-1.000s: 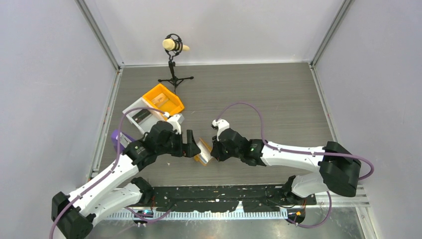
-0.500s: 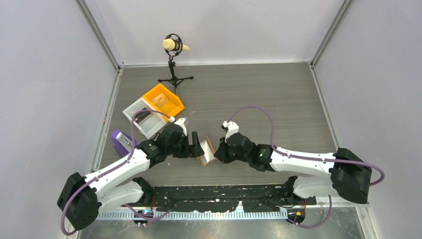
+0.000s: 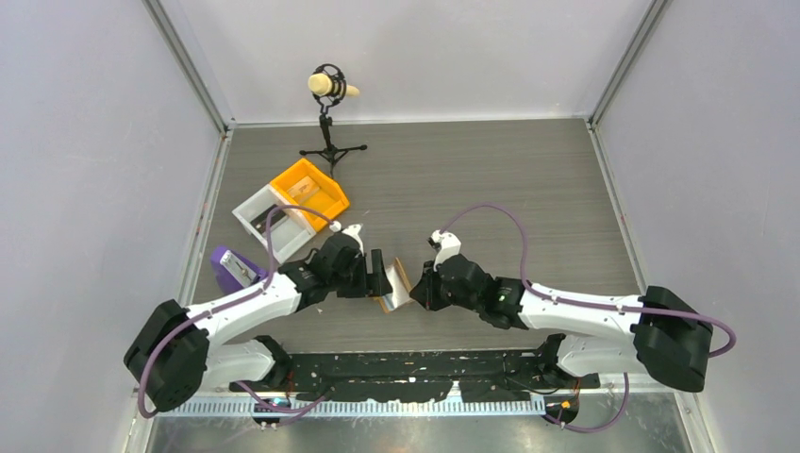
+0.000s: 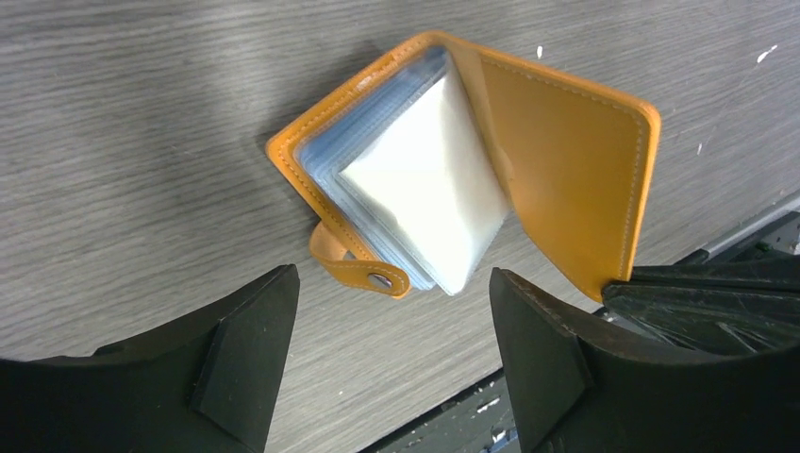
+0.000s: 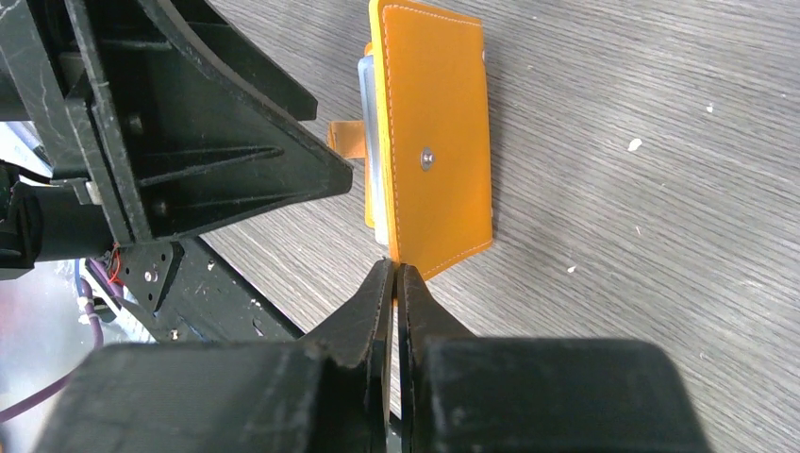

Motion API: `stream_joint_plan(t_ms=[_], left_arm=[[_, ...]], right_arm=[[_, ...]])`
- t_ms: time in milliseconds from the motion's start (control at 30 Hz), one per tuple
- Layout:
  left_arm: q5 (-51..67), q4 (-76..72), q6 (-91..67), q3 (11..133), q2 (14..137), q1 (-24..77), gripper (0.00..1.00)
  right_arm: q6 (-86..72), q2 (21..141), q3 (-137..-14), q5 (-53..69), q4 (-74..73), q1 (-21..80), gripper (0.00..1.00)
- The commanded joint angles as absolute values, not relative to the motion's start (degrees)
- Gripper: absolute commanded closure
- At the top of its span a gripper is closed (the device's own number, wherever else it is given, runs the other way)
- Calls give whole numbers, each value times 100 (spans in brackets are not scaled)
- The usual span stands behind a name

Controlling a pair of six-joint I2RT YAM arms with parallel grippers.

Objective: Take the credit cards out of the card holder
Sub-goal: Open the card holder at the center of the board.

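Note:
The card holder (image 3: 392,289) is an orange bifold lying open on the table between my two grippers. In the left wrist view its cover (image 4: 566,142) stands raised on the right, and pale blue-grey clear sleeves (image 4: 425,179) fan out over the left half. My right gripper (image 5: 394,267) is shut on the cover's near corner and holds that flap up. My left gripper (image 4: 391,316) is open just short of the sleeves and the snap tab (image 4: 363,269), touching nothing. The credit cards are hidden.
An orange bin (image 3: 309,193) and a white bin (image 3: 269,222) stand at the back left, with a purple object (image 3: 231,269) beside them. A microphone stand (image 3: 330,123) is at the far edge. A black strip (image 3: 415,373) lines the near table edge.
My left gripper has moved right, close up to the open holder, and its jaws have narrowed a little. My right gripper has shifted slightly right with the cover still pinched.

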State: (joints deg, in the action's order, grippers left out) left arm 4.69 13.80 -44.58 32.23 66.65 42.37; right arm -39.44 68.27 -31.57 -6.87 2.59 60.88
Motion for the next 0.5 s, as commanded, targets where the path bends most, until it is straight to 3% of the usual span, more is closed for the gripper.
stream_joint_plan(t_ms=[0, 333, 400, 467], left_arm=[[94, 1007, -4391, 3298, 6810, 4271, 25], [80, 657, -4383, 3245, 7235, 4271, 40], [52, 710, -4341, 3276, 7222, 4271, 50], [44, 776, -4305, 3299, 7200, 4271, 68]], right_arm=[[-4030, 6578, -3074, -878, 631, 6035, 95], [-4015, 6368, -2761, -820, 690, 5868, 95], [-4019, 6305, -2693, -794, 694, 5792, 95], [-3972, 6223, -2617, -795, 676, 5725, 95]])
